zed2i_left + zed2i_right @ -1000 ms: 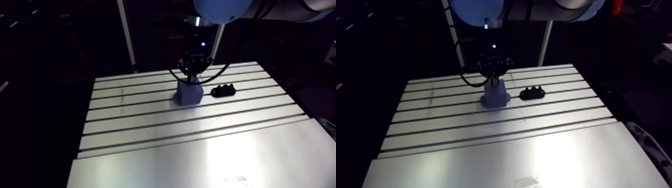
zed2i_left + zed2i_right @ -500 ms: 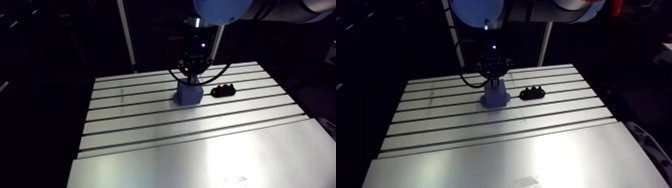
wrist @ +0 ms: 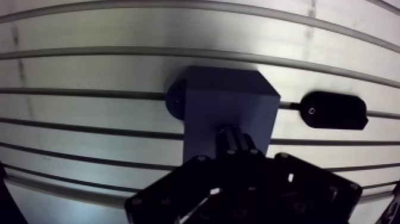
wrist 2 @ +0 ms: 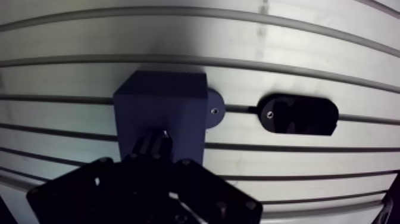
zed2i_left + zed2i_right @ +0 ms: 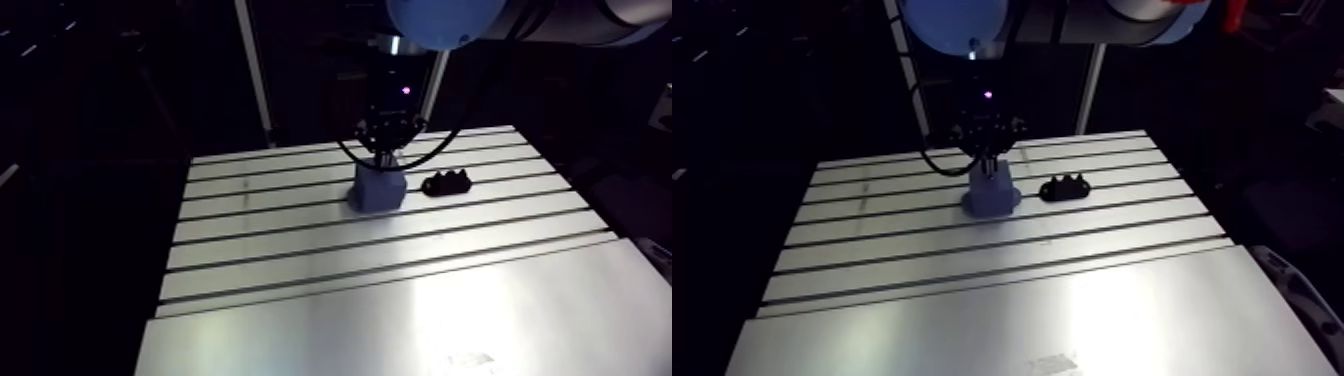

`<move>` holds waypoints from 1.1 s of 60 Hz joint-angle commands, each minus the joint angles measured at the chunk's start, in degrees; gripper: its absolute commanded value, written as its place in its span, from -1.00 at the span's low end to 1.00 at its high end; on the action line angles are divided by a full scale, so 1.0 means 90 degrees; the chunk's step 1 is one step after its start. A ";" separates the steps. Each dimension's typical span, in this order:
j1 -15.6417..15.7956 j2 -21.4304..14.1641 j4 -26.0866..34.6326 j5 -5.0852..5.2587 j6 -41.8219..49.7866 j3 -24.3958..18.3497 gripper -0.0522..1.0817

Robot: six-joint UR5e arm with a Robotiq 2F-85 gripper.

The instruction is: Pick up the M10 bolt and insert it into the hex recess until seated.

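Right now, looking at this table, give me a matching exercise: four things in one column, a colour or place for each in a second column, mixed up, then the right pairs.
Column one
1. blue block
2. black holder
3. gripper
4. slotted table

Column two
A. silver, crossed by long grooves
B. dark, directly above the block's top
C. lying on the table beside the block, apart from it
D. standing on the table, under the gripper

Pairs: 1-D, 2-C, 3-B, 4-A
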 commanded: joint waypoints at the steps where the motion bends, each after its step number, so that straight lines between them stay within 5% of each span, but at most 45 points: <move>1: 0.0017 -0.0063 0.0047 0.0006 0.0000 -0.0075 0.99; 26: 0.0037 -0.0169 0.0254 -0.0013 -0.0059 -0.0115 0.76; 27: 0.0045 -0.0188 0.0262 -0.0030 -0.0059 -0.0115 0.55; 28: 0.0045 -0.0188 0.0262 -0.0030 -0.0059 -0.0115 0.55; 29: 0.0046 -0.0200 0.0280 -0.0032 -0.0059 -0.0124 0.01; 30: 0.0046 -0.0200 0.0280 -0.0032 -0.0059 -0.0124 0.01; 31: 0.0038 -0.0193 0.0349 -0.0033 -0.0059 -0.0150 -0.73; 33: 0.0037 -0.0192 0.0426 -0.0058 -0.0059 -0.0170 -0.87; 66: 0.0037 -0.0405 0.0848 -0.0044 0.0007 -0.0314 -0.90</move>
